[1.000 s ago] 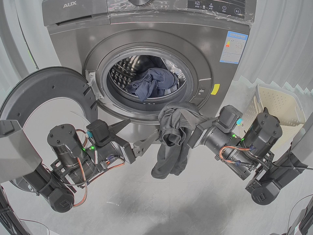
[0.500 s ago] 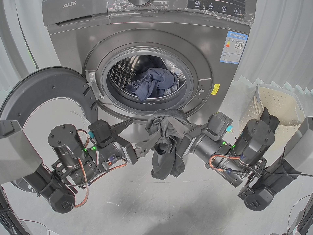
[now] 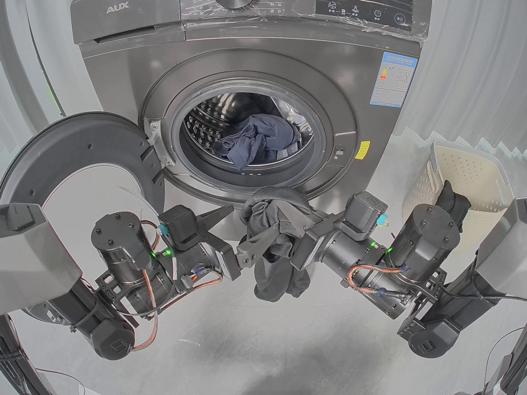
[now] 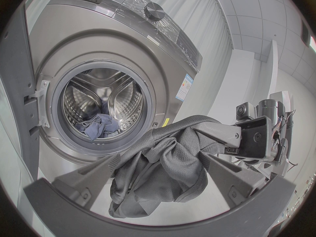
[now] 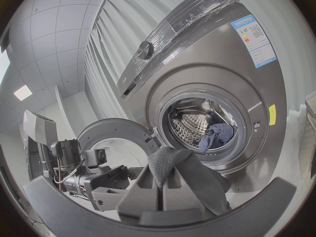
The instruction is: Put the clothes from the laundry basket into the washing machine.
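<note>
Dark grey garment [image 3: 277, 231] hangs just in front of the washing machine [image 3: 247, 56], below its drum opening, pinched in the clenched jaws of the right gripper [image 5: 160, 181]. Left gripper [image 3: 252, 219] sits beside it, jaws spread wide and holding nothing, one finger touching the cloth. Blue garment [image 3: 258, 138] lies inside the machine's drum, door [image 3: 82, 144] hangs open on the machine's left, and laundry basket [image 3: 472, 176] stands at the machine's right with a dark piece [image 3: 453, 198] in it.
</note>
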### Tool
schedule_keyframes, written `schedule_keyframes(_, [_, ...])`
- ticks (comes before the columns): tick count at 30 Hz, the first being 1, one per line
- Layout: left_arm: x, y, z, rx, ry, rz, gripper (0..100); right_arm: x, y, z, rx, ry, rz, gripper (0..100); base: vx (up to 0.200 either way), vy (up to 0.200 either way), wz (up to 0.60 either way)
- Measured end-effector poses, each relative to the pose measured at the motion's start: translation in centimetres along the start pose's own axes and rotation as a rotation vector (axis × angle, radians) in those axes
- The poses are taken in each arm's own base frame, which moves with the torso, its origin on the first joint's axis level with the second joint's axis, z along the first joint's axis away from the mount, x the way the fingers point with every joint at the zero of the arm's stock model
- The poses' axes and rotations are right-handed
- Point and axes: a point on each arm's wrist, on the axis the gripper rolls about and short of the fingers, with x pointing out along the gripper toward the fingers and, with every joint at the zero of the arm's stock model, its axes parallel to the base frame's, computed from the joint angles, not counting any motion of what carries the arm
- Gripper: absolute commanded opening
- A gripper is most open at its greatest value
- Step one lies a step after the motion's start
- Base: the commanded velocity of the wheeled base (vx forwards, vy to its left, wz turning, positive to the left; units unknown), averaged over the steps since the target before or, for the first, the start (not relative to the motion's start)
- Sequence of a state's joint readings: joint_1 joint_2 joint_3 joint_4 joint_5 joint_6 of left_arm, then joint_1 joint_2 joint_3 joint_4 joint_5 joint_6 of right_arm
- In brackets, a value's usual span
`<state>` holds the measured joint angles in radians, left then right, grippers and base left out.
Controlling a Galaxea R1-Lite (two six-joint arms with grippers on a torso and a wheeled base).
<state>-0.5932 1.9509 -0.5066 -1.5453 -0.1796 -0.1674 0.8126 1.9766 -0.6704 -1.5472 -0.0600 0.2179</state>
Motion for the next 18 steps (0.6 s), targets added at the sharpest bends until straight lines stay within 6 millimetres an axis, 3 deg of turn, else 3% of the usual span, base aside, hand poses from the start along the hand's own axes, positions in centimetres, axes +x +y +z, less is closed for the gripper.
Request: schedule_keyframes(18, [0.7,0.2,1.1,-0.012,-0.054,0.006,0,0.0,-0.8,0.2,-0.009,-0.003,-0.027,0,0.000,0.000,0.00])
